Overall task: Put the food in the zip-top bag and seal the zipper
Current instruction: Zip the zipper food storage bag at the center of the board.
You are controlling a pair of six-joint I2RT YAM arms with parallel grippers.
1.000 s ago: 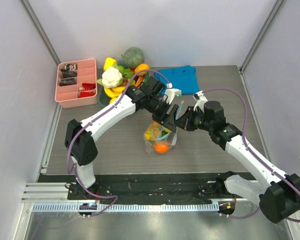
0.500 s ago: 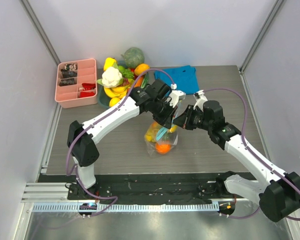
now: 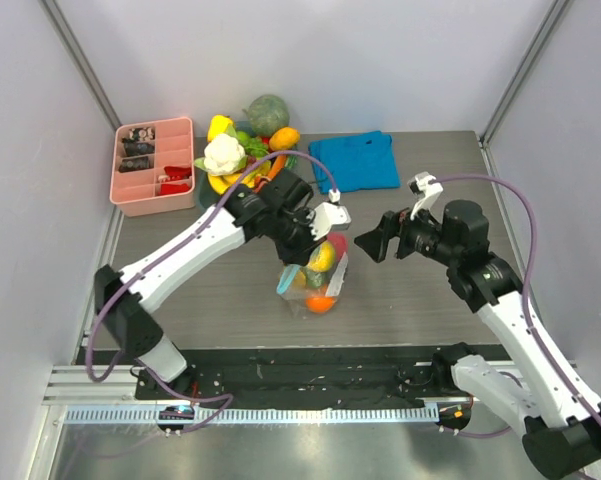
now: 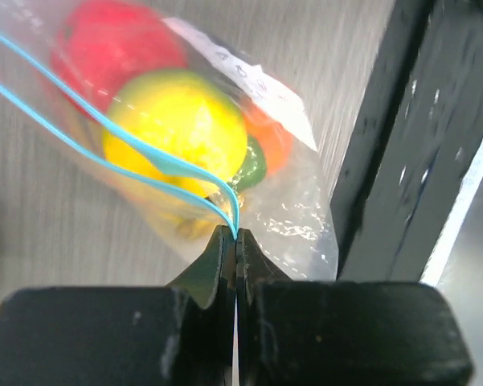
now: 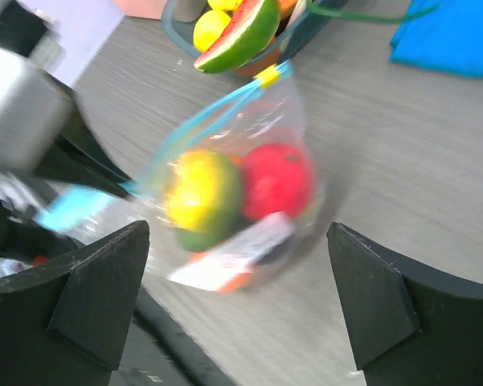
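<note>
The clear zip-top bag (image 3: 315,278) hangs just above the table's middle, holding a yellow fruit (image 4: 177,129), a red one (image 4: 116,48) and an orange one (image 4: 272,138). My left gripper (image 3: 318,238) is shut on the blue-teal zipper (image 4: 235,229) at one end of the bag's mouth. In the left wrist view the two sides of the strip part further along, so the mouth gapes there. My right gripper (image 3: 368,245) stands open to the right of the bag, apart from it. In the right wrist view the bag (image 5: 241,185) lies beyond the wide fingers, blurred.
A bowl of toy produce (image 3: 245,150) with a white cauliflower (image 3: 223,155) and a watermelon slice (image 5: 241,28) stands at the back. Beside it are a pink compartment tray (image 3: 152,165) and a folded blue cloth (image 3: 355,160). A black rail (image 3: 300,375) borders the near edge.
My right gripper let go of the bag, opened wide and drew back to the right. My left gripper shut on the zipper and carried the bag slightly left.
</note>
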